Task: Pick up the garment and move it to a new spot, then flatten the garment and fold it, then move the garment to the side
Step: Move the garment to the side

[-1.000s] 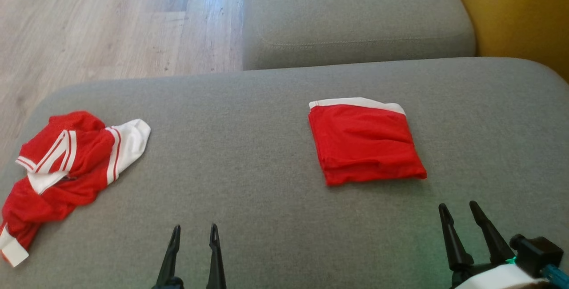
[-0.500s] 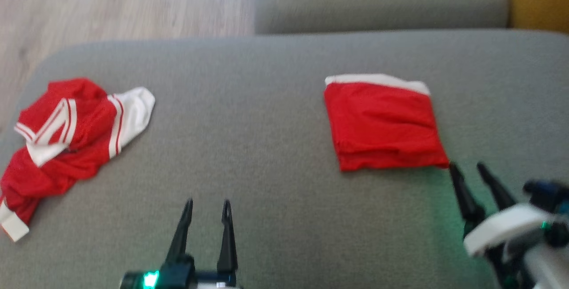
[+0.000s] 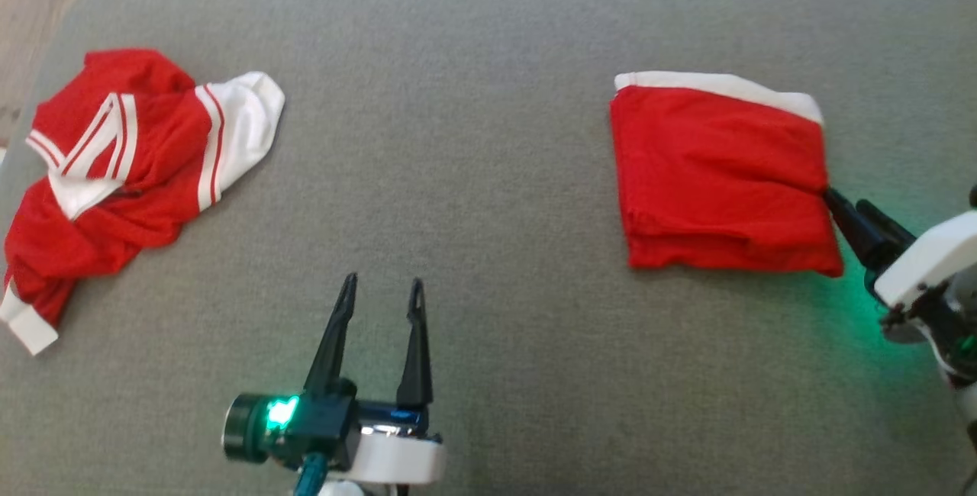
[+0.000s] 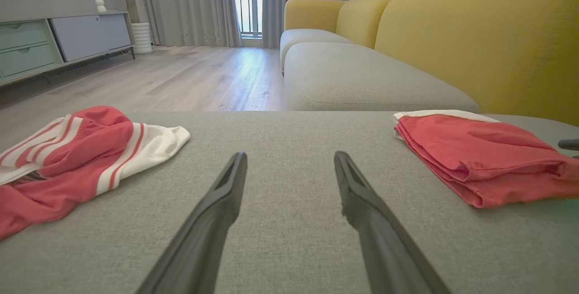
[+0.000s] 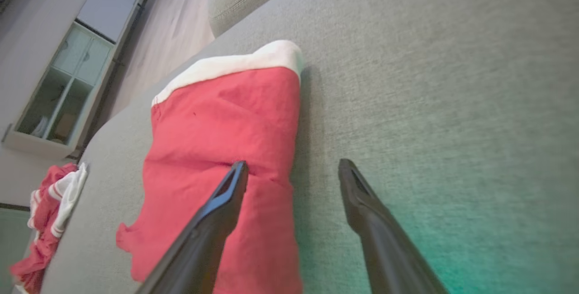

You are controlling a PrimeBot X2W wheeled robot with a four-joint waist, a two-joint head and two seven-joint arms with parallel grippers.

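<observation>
- Red folded garment (image 3: 717, 175) lies flat on the grey cushion (image 3: 473, 175), toward its right edge, white band on the far side.
- Right gripper (image 3: 846, 202) is at the garment's right edge, jaws wide apart, gripping nothing. In the wrist view one finger (image 5: 221, 203) is over the red cloth and the other over bare cushion.
- Left gripper (image 3: 383, 281) hangs over the cushion's near-middle, spread wide, empty.
- Crumpled red-and-white shirt (image 3: 122, 160) lies at the left edge, well apart from both grippers.
- Step, as I read it: folding looks done, and this is the approach for the last move, garment to the side.
- Next: catch all layers at that edge, close on the whole stack, and shift it without the fold opening. Cannot tell whether either finger touches cloth yet.
</observation>
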